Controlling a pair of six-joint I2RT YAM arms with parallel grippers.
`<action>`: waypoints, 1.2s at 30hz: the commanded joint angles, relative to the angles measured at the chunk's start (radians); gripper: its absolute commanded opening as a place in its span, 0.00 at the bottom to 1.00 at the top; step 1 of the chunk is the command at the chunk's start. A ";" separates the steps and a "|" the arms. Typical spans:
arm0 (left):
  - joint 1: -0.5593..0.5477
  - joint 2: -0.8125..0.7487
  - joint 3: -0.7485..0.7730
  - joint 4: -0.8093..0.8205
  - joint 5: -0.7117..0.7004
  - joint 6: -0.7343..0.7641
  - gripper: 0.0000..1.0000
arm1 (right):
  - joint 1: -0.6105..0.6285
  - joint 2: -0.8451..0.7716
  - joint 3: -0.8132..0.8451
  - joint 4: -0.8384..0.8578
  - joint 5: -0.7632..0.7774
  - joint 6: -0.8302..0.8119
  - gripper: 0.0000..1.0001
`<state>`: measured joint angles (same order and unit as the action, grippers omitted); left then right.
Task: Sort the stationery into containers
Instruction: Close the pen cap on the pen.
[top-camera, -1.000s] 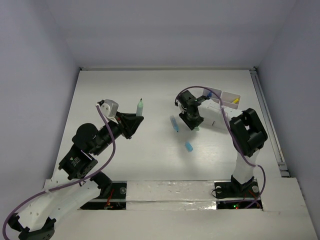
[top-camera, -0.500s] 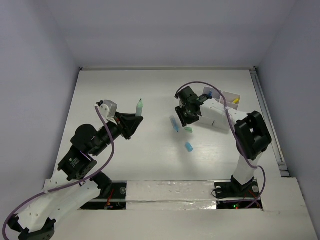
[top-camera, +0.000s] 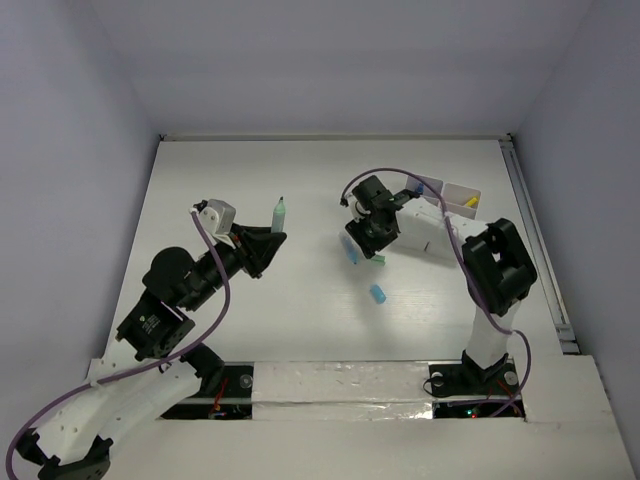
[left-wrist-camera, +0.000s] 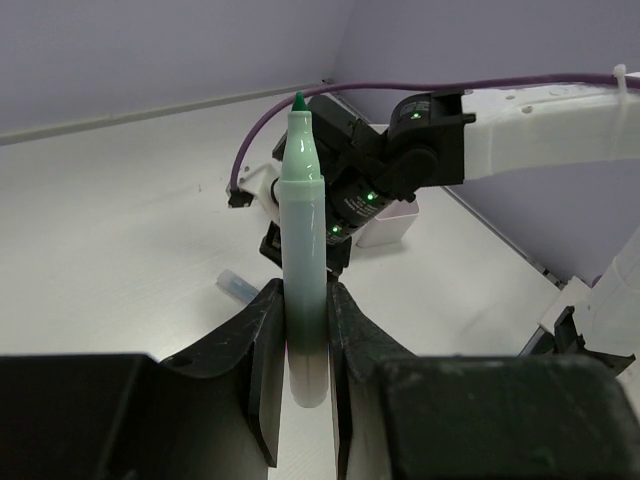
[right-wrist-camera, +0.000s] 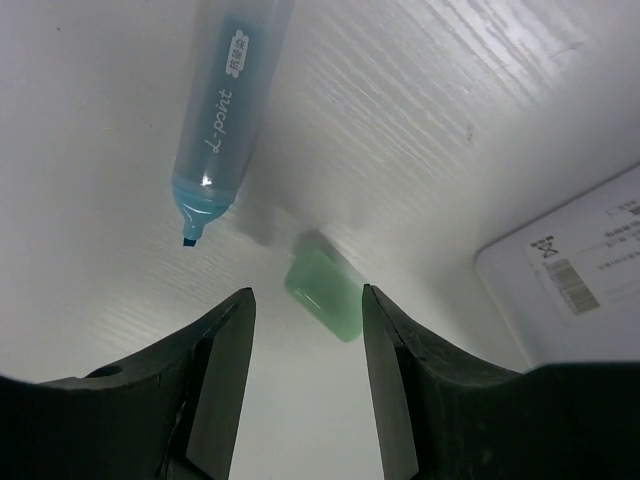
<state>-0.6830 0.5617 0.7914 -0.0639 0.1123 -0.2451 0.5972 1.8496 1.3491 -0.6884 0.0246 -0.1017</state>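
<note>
My left gripper (top-camera: 270, 240) is shut on a teal marker (top-camera: 279, 214), held upright above the table; in the left wrist view (left-wrist-camera: 305, 330) the marker (left-wrist-camera: 300, 230) stands between the jaws. My right gripper (top-camera: 372, 248) is open just above a mint marker cap, which lies on the table between the jaws (right-wrist-camera: 305, 330). A light blue marker (right-wrist-camera: 225, 110) lies uncapped beside it, also seen from the top (top-camera: 348, 247). A small blue cap (top-camera: 378, 294) lies nearer the front. The white containers (top-camera: 440, 215) stand right of the gripper, with a yellow-tipped item (top-camera: 470, 202) inside.
A white container corner with a barcode label (right-wrist-camera: 580, 270) sits close on the right of my right gripper. A raised rail (top-camera: 535, 240) runs along the table's right edge. The right arm's purple cable (top-camera: 395, 180) loops over the containers.
My right gripper has shifted a little to the left, and the mint marker cap still shows beside it, as it did half a second ago. The left arm with the teal marker has not moved.
</note>
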 joint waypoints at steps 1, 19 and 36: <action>0.013 0.003 -0.011 0.056 0.013 0.010 0.00 | 0.007 0.037 0.042 -0.017 -0.055 -0.052 0.53; 0.022 0.010 -0.012 0.058 0.023 0.009 0.00 | 0.016 0.097 0.018 0.001 0.015 -0.003 0.20; 0.022 0.027 -0.050 0.170 0.167 -0.074 0.00 | -0.003 -0.404 -0.140 0.651 -0.321 0.439 0.10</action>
<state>-0.6655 0.5934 0.7494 -0.0032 0.2092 -0.2859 0.6025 1.4895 1.2789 -0.3458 -0.0921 0.1547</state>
